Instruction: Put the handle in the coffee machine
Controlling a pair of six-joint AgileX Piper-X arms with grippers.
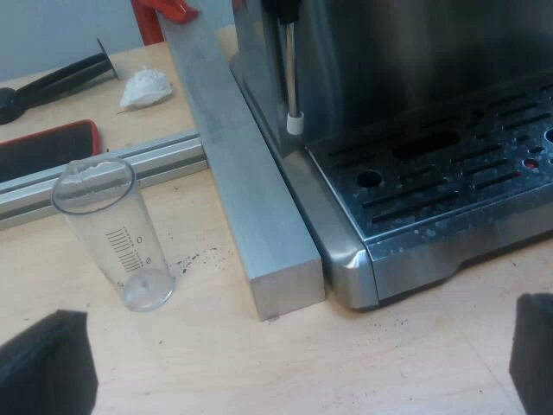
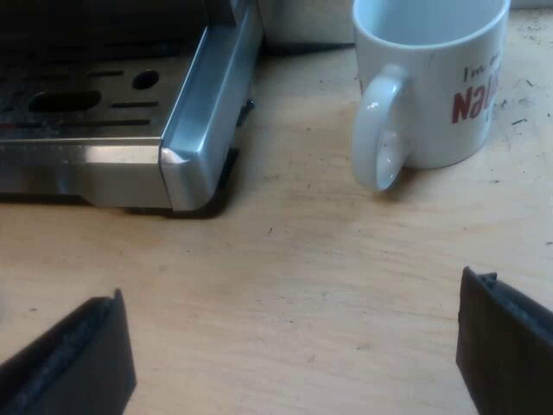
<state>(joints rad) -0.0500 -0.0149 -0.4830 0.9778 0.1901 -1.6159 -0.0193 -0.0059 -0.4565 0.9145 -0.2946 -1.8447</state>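
Observation:
The espresso machine's steel drip tray (image 1: pixel 449 173) stands close ahead of my left gripper (image 1: pixel 289 367), which hangs open over bare wood with nothing between its fingers (image 1: pixel 43 367). A thin steam wand (image 1: pixel 292 78) hangs down at the tray's edge. A dark long handle-like object (image 1: pixel 52 82) lies far off beyond a metal rail; I cannot tell what it is. My right gripper (image 2: pixel 294 359) is open above the wooden table, between the machine's base corner (image 2: pixel 199 130) and a white mug (image 2: pixel 432 78).
A square aluminium bar (image 1: pixel 251 199) lies against the machine's side. A clear measuring glass (image 1: pixel 112 233) stands upright beside it, near the rail (image 1: pixel 86 181). Beyond lie a crumpled white tissue (image 1: pixel 145 86), a black red-edged flat item (image 1: pixel 43 147) and a red object (image 1: pixel 164 9).

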